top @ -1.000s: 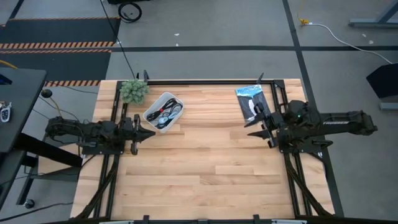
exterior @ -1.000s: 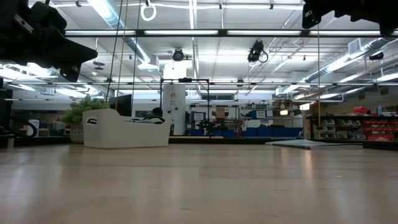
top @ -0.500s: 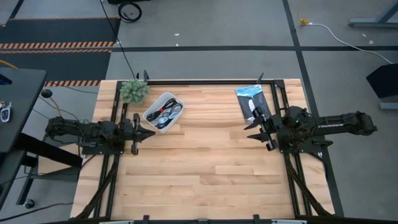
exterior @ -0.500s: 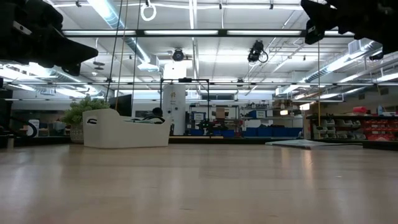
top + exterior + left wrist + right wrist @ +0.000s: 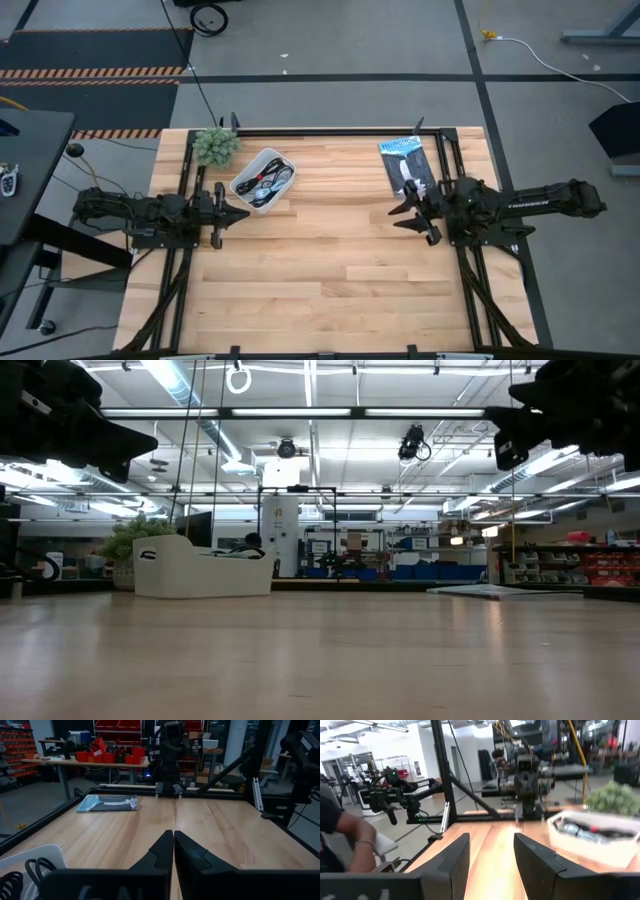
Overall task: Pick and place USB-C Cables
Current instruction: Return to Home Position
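The table [image 5: 330, 280] is pale butcher-block wood, laid in long narrow staves with a smooth matte face. Above its middle band the two dark grippers face each other from opposite sides. The left gripper [image 5: 173, 834] hangs by the left edge, its two wedge-shaped fingers pressed tip to tip with nothing between them. The right gripper [image 5: 491, 842] hovers by the right edge, its blunt fingers spread apart and empty. Just beyond the left gripper stands the white bin [image 5: 200, 575], a smooth-walled tub with rounded corners, set at an angle to the staves. The USB-C Cables [image 5: 267, 180] lie inside it as a tangle of black and pale coils with a spot of red. Behind the bin, at the far left corner, is a small bushy green plant [image 5: 216, 146]. Towards the far right corner a flat blue-and-black packet [image 5: 400, 155] lies on the wood, just beyond the right gripper.
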Controlling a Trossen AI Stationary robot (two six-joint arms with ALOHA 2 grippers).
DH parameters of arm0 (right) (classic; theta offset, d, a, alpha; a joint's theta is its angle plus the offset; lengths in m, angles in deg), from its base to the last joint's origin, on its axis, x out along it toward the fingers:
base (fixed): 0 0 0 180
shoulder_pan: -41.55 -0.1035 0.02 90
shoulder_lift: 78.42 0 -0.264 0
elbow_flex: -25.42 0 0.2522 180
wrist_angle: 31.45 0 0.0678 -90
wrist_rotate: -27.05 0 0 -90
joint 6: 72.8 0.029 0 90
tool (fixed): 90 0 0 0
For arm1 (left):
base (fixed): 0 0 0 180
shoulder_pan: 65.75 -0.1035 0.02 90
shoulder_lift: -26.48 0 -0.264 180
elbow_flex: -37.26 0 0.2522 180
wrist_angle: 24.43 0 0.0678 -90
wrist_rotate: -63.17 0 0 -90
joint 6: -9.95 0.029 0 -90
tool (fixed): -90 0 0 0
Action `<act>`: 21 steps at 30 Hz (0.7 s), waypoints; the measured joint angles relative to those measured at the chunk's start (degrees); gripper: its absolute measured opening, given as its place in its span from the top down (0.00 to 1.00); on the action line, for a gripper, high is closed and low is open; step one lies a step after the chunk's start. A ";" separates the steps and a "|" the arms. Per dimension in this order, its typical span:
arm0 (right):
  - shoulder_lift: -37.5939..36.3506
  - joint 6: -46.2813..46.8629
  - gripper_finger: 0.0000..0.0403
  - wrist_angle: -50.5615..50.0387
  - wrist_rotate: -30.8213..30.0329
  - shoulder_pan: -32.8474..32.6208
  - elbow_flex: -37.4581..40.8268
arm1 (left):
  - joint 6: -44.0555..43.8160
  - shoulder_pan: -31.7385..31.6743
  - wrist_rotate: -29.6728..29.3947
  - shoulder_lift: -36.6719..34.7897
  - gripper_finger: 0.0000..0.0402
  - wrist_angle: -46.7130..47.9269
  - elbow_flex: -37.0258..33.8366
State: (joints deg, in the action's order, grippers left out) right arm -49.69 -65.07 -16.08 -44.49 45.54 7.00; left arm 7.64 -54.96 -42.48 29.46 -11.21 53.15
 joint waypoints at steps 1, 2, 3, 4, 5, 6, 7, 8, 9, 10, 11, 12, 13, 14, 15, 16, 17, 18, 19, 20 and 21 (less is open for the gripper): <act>0.00 1.40 0.60 -0.06 -0.01 0.01 0.43 | 0.01 0.00 0.01 0.00 0.94 0.00 0.00; 0.00 3.03 0.60 -0.11 -0.14 -0.01 0.79 | 0.03 0.00 0.01 0.00 0.94 0.00 0.00; 0.00 4.58 0.60 -0.43 -0.47 -0.01 0.99 | 0.01 0.00 0.01 0.00 0.94 0.00 0.00; 0.01 5.19 0.60 -0.76 -0.83 -0.01 1.09 | 0.00 0.00 0.01 0.00 0.94 -0.02 0.00; 0.00 5.62 0.60 -1.21 -1.41 -0.01 1.31 | 0.01 0.00 0.01 0.00 0.94 -0.02 0.00; 0.02 6.40 0.60 -2.08 -1.94 -0.01 1.54 | 0.03 0.00 0.01 0.00 0.94 -0.04 0.00; 0.10 7.67 0.60 -3.02 -2.09 0.00 1.62 | 0.01 0.00 0.02 0.00 0.94 -0.05 0.00; 0.17 9.12 0.60 -3.58 -2.15 0.01 1.62 | 0.01 0.00 0.01 0.00 0.94 -0.07 0.00; 0.20 10.52 0.60 -3.85 -2.13 0.00 1.63 | 0.01 0.00 0.03 0.00 0.94 -0.09 0.01; 0.15 11.57 0.60 -3.70 -2.13 0.00 1.64 | 0.03 0.00 0.02 0.00 0.94 -0.09 0.02; 0.13 12.13 0.60 -3.43 -2.13 0.00 1.64 | 0.01 0.00 0.03 0.00 0.94 -0.11 0.02; 0.13 12.14 0.60 -3.44 -2.13 0.02 1.64 | -0.01 0.00 0.03 -0.02 0.94 -0.11 0.02; 0.13 11.90 0.60 -3.44 -2.13 0.02 1.64 | 0.01 0.00 0.02 0.00 0.94 -0.11 0.02; 0.13 11.81 0.60 -3.50 -2.13 0.02 1.64 | 0.03 0.00 0.03 0.00 0.94 -0.11 0.06; 0.13 11.80 0.60 -3.47 -2.13 -0.01 1.64 | 0.01 0.00 0.03 0.00 0.94 -0.13 0.07; 0.13 11.80 0.60 -3.46 -2.13 0.01 1.64 | 0.01 0.00 0.03 0.00 0.94 -0.14 0.07; 0.13 11.77 0.60 -3.48 -2.13 0.02 1.64 | 0.01 0.00 0.03 0.00 0.94 -0.15 0.07; 0.13 11.77 0.60 -3.48 -2.13 0.01 1.64 | 0.03 0.00 0.03 0.00 0.94 -0.15 0.07; 0.13 11.75 0.60 -3.47 -2.13 0.00 1.64 | 0.03 0.00 0.03 0.00 0.94 -0.15 0.09; 0.13 11.75 0.60 -3.48 -2.13 0.01 1.64 | 0.01 0.00 0.03 0.00 0.94 -0.15 0.09; 0.13 11.70 0.60 -3.48 -2.13 0.01 1.64 | 0.01 0.00 0.03 0.00 0.94 -0.15 0.09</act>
State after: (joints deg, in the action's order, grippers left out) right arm -49.56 -53.37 -19.57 -46.61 45.55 8.65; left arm 7.65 -54.96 -42.44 29.46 -11.36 53.24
